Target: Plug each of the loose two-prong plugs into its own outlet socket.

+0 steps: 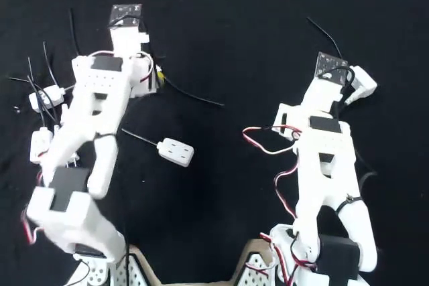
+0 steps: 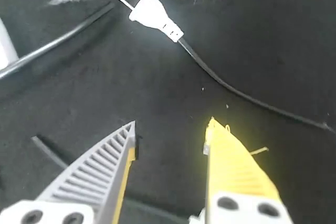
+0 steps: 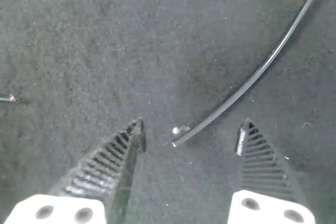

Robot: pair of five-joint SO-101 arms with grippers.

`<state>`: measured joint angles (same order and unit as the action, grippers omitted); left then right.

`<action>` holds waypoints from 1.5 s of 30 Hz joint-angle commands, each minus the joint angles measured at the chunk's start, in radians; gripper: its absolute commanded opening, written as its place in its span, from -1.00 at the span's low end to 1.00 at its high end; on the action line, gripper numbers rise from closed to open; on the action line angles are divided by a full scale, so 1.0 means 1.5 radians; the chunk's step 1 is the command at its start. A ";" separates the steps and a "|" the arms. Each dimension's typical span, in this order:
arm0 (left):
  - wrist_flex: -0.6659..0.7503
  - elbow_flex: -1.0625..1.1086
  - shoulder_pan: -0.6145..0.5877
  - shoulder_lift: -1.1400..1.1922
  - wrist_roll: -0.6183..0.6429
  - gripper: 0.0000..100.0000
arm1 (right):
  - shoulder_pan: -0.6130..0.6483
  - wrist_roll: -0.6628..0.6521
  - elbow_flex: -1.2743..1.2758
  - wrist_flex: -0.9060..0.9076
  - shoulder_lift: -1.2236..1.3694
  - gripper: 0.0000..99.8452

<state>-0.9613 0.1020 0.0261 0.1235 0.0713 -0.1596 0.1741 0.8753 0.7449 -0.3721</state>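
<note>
While your left end effector [image 2: 172,124] gapes empty, the two-prong plug [image 2: 152,13] lies beyond it.
Your right end effector [image 3: 192,124], also wide open, straddles the cut end of a black cord [image 3: 247,80].

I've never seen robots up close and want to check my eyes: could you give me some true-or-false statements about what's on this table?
1. The left hand is open and empty. True.
2. The white two-prong plug sits in a socket. False: it lies loose on the black table, prongs bare.
3. The right hand is clamped on a black cord. False: it is open, and the cord's end lies ungripped on the table.
4. A white outlet block lies between the two arms. True.
</note>
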 commanded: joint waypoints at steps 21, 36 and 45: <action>-0.012 -0.623 -0.047 0.519 0.208 -0.42 | 0.036 0.000 -0.036 -0.014 -0.036 -0.48; -0.421 -1.029 -0.053 0.626 0.208 -0.93 | 0.036 -0.001 -0.036 -0.014 -0.037 -0.48; -0.536 -1.146 -0.054 0.598 0.149 -0.94 | 0.036 -0.001 -0.035 -0.014 -0.037 -0.48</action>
<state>-1.7392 -1.5842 -0.0414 1.0871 0.3414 -0.1212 0.1741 0.8753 0.7434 -0.3721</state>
